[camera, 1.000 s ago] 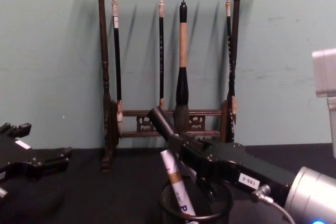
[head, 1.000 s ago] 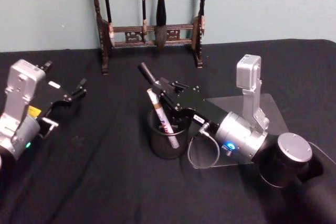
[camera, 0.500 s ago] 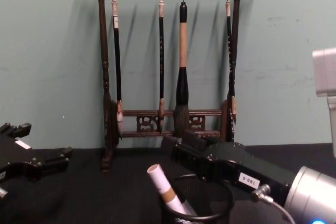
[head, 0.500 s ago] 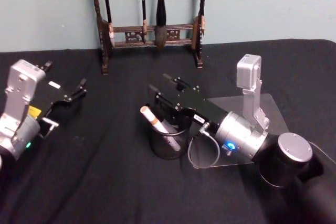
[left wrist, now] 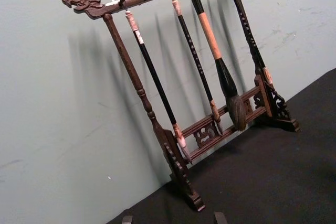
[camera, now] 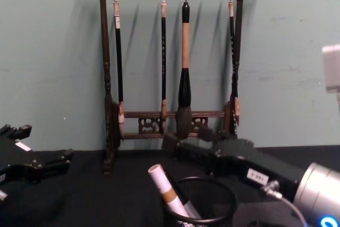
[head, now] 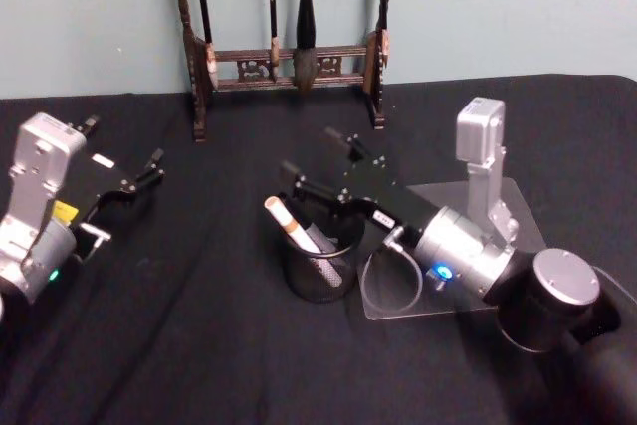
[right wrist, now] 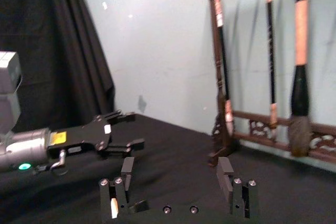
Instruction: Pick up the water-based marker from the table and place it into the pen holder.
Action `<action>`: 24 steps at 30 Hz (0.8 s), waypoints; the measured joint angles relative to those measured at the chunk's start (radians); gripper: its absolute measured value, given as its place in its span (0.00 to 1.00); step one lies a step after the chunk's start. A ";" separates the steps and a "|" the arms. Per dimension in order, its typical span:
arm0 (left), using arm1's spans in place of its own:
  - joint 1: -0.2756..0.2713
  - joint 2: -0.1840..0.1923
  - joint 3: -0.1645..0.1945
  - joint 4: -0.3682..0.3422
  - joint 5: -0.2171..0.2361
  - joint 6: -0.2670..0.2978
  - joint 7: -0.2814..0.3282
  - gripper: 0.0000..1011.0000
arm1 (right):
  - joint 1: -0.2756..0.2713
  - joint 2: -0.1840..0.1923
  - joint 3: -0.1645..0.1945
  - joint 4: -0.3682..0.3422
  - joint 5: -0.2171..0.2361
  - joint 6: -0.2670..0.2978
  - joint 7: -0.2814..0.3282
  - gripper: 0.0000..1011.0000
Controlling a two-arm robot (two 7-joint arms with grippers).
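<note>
Your marker (head: 292, 227) looks light, stiff and slick; it leans in the pen holder (head: 320, 264), so nothing needs regripping. Right gripper (head: 325, 162) hangs with fingers apart and empty just behind the holder; left gripper (head: 139, 180), parked well apart, looks parted too.

Parted right hand (right wrist: 177, 174), brush rack (right wrist: 262, 72) beyond

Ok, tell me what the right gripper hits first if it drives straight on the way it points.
Probably the brush rack. The open right gripper, above the pen holder, faces the rack's left post with bare black cloth between; depth is unclear.
</note>
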 joint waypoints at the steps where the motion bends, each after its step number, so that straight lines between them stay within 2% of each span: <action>1: 0.000 0.000 0.000 0.000 0.000 0.000 0.000 0.99 | -0.003 0.005 0.006 -0.014 0.000 0.001 -0.012 0.97; 4: 0.000 0.000 0.000 0.000 0.000 0.000 0.000 0.99 | -0.009 0.015 0.016 -0.035 -0.003 0.002 -0.033 0.99; 9: 0.000 0.000 0.000 0.000 0.000 0.000 0.000 0.99 | -0.027 0.043 0.054 -0.086 -0.024 0.004 -0.096 0.99; 15: 0.000 0.000 0.000 0.000 0.000 0.000 0.000 0.99 | -0.054 0.090 0.115 -0.114 -0.110 0.011 -0.213 0.99; 18: 0.000 0.000 0.000 0.000 0.000 0.000 0.000 0.99 | -0.061 0.102 0.129 -0.114 -0.135 0.022 -0.244 0.99; 19: 0.000 0.000 0.000 0.000 0.000 0.000 0.000 0.99 | -0.066 0.110 0.137 -0.111 -0.159 0.023 -0.265 0.99; 23: 0.000 0.000 0.000 0.000 0.000 0.000 0.000 0.99 | -0.076 0.122 0.148 -0.099 -0.207 0.018 -0.305 0.99; 24: 0.000 0.000 0.000 0.000 0.000 0.000 0.000 0.99 | -0.080 0.126 0.152 -0.091 -0.233 0.014 -0.324 0.99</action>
